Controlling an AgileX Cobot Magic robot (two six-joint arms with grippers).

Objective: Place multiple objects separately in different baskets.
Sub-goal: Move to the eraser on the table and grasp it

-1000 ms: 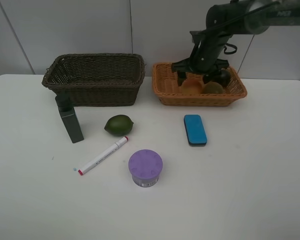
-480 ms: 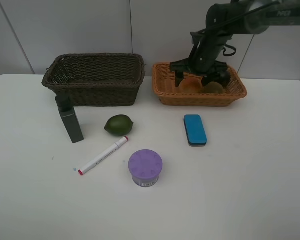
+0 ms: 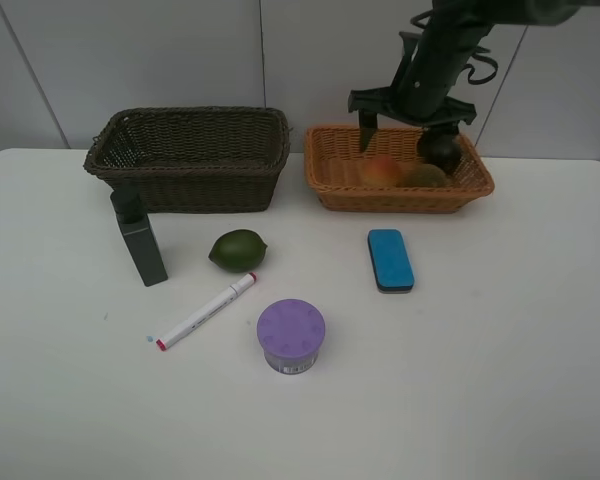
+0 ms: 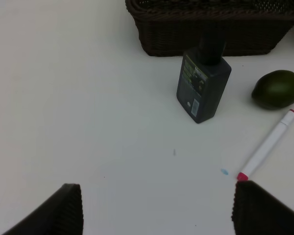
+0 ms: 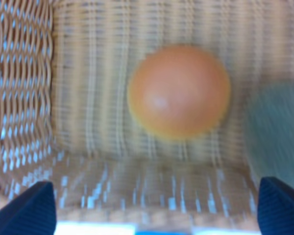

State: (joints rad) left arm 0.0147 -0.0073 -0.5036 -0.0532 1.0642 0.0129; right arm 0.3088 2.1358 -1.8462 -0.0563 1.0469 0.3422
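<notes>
Overhead view: the right fingers [image 3: 365,133] hang above the light orange-tan basket [image 3: 400,198], spread wide and gripping nothing. In that basket lie the peach [image 3: 382,171], the kiwi [image 3: 427,176] and, at the back, the mangosteen [image 3: 441,150], which sits close beside one finger; contact cannot be judged. The dark brown basket [image 3: 190,185] stands just to its left.

On the counter [image 3: 500,350] are the dark green bottle [image 3: 140,240], upright, and the lime [image 3: 237,249], marker [image 3: 206,311], purple-lidded jar [image 3: 291,335] and blue eraser [image 3: 390,259], all apart from one another.

The right wrist view, blurred, shows only the peach and a greenish edge of the kiwi, not the mangosteen.

The left fingers [image 4: 68,210] appear only in the left wrist view: released, wide apart, above bare counter near the marker's red tip.
</notes>
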